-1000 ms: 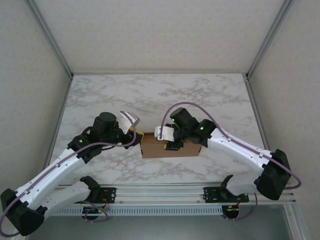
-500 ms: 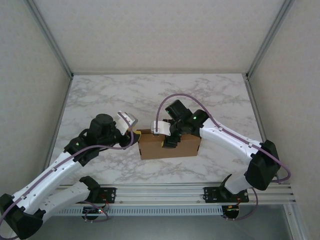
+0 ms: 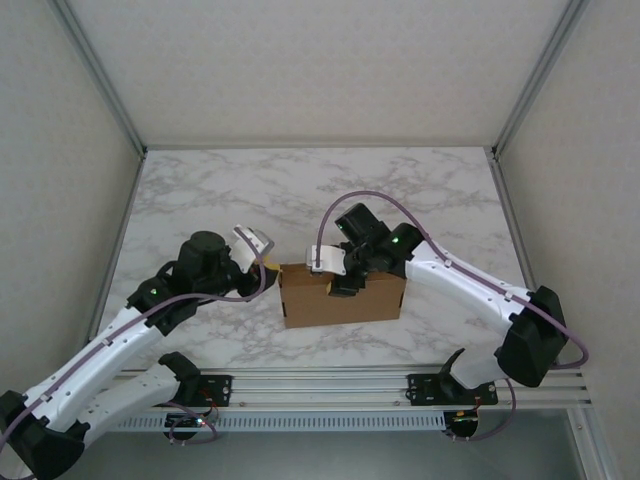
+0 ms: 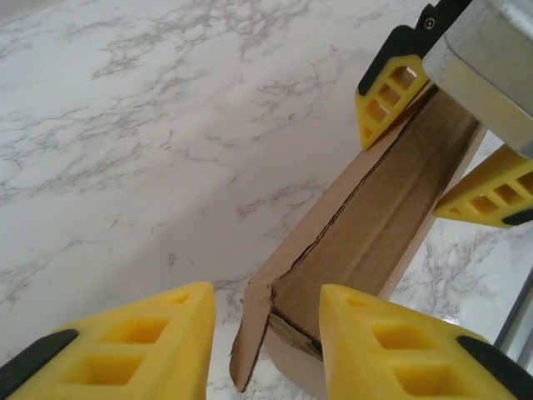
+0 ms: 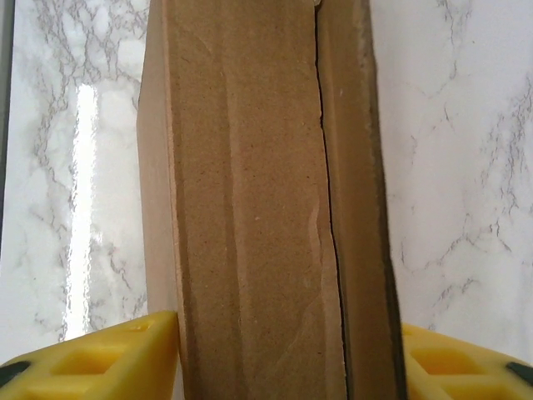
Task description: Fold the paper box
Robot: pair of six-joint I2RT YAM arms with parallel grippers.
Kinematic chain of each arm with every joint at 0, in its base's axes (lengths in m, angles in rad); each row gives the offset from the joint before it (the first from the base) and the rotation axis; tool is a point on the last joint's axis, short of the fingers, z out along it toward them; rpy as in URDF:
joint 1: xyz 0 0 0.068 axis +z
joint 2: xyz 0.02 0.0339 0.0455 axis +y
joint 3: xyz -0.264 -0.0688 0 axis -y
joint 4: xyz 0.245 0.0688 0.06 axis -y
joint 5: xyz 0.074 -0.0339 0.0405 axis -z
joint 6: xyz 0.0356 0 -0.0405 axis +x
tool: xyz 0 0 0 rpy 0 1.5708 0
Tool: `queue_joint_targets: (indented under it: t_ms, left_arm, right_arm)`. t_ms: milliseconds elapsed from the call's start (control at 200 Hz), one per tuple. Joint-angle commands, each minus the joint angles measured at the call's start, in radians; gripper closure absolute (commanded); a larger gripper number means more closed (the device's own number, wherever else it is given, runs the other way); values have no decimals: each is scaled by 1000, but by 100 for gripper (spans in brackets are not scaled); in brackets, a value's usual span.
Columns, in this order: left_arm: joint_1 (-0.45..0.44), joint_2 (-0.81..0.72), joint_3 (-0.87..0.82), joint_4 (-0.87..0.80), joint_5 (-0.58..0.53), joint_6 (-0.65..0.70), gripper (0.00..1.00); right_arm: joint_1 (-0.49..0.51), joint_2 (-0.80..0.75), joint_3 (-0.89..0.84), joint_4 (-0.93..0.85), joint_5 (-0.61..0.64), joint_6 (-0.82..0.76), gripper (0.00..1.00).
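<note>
The paper box (image 3: pixel 345 305) is a folded brown cardboard mailer standing on its long edge near the table's front middle. My right gripper (image 3: pixel 338 278) comes down on its top edge. In the right wrist view both yellow fingers press the two broad sides of the box (image 5: pixel 258 208), so the right gripper (image 5: pixel 287 327) is shut on it. My left gripper (image 3: pixel 266 262) is at the box's left end. In the left wrist view it (image 4: pixel 265 298) stands open astride that end, where a loose flap (image 4: pixel 250 342) sticks out. The seam along the box (image 4: pixel 391 208) gapes slightly.
The white marble table (image 3: pixel 200 200) stretches behind and to both sides of the box. Grey walls with metal corner posts (image 3: pixel 100 80) close in the back and sides. A rail (image 3: pixel 320 385) with the arm bases runs along the near edge.
The right gripper has narrowed onto the box's top edge. The box now stands more upright and slightly nearer the front. The left gripper has stayed about where it was at the box's left end.
</note>
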Motion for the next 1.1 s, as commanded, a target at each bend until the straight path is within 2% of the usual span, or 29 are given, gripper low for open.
queue_joint_targets:
  t_ms: [0,185,441,526,641,811,921,1091]
  left_arm:
    - [-19,22,-14,-23,58,48,60]
    - [-36,41,-41,-4,57,96,61]
    - [-39,102,-64,78,70,97,70]
    - [-40,133,-61,88,85,104,78]
    - [-44,140,-56,87,74,136,100]
    - [-53,84,-79,105,50,174,100]
    - [-60,39,-98,121,44,196,100]
    - [-71,18,-112,119,39,223,100]
  right_arm:
    - [8,-37,-26,-33,23,12,44]
    - [14,-68,-59,-6,37,12,45]
    - [19,-88,-92,25,41,15,45]
    - [18,-95,-97,37,51,13,45]
    - [19,-110,-103,47,56,11,45]
    - [19,-133,-96,54,72,47,40]
    - [19,-128,-65,6,61,57,31]
    - [18,-108,-53,-40,110,26,22]
